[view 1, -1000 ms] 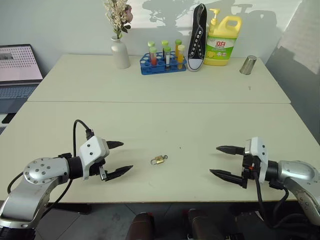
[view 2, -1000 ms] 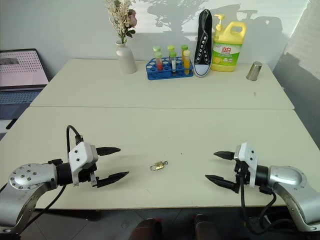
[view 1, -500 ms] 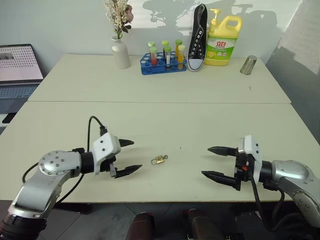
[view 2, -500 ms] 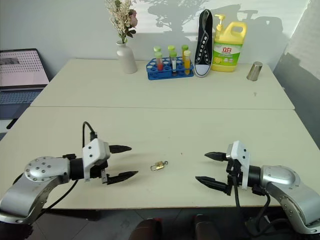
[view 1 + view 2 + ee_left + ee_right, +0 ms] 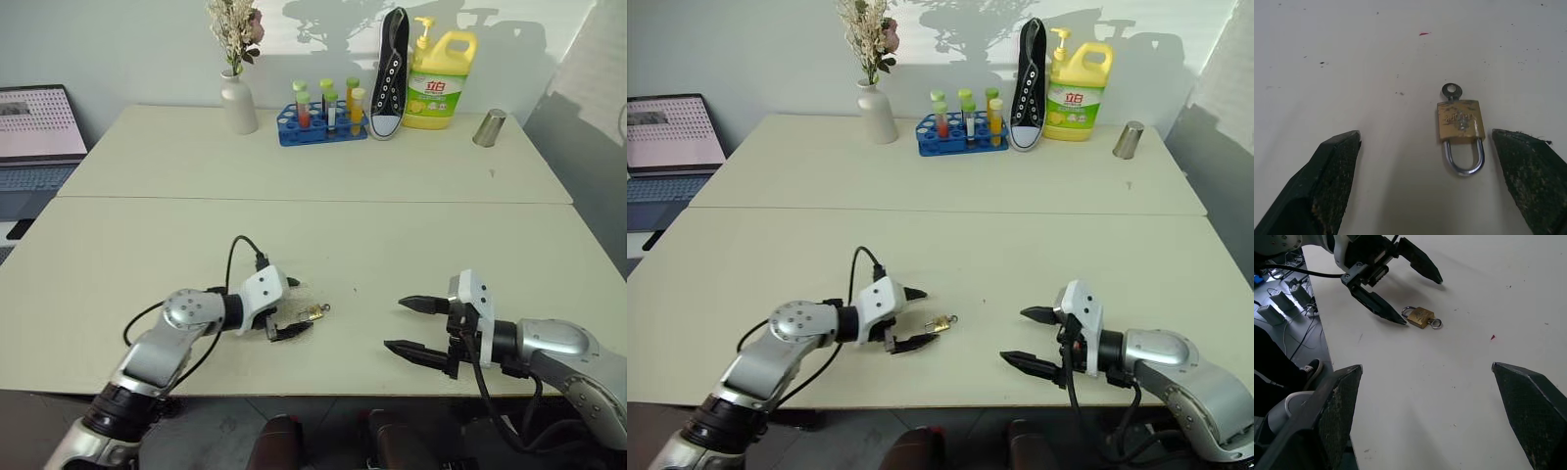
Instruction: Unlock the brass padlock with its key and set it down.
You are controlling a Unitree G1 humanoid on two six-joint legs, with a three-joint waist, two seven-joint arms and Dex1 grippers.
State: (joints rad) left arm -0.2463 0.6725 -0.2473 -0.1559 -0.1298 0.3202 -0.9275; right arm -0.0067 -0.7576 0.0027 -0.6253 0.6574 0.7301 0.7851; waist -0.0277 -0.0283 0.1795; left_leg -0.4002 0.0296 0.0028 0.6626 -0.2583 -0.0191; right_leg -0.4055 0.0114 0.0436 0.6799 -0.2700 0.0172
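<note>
The brass padlock (image 5: 1459, 121) lies flat on the pale table (image 5: 294, 235) near its front edge. Its silvery shackle is closed, and the key (image 5: 1450, 90) sticks out of the lock's bottom end. My left gripper (image 5: 302, 305) is open just left of the lock, its fingertips reaching to either side of the shackle end without touching it. The lower fingertip (image 5: 1400, 320) lies closest to the shackle. My right gripper (image 5: 395, 323) is open and empty, a short way to the lock's right and pointing toward it.
Along the table's far edge stand a white vase of flowers (image 5: 236, 103), a blue test-tube rack (image 5: 321, 119), a black shoe (image 5: 389, 73), a yellow detergent bottle (image 5: 438, 83) and a metal cup (image 5: 487, 127). A laptop (image 5: 34, 127) sits far left.
My left gripper has swept right and lower, from well left of the padlock to straddling its shackle end. The right gripper has edged left. The padlock has stayed put.
</note>
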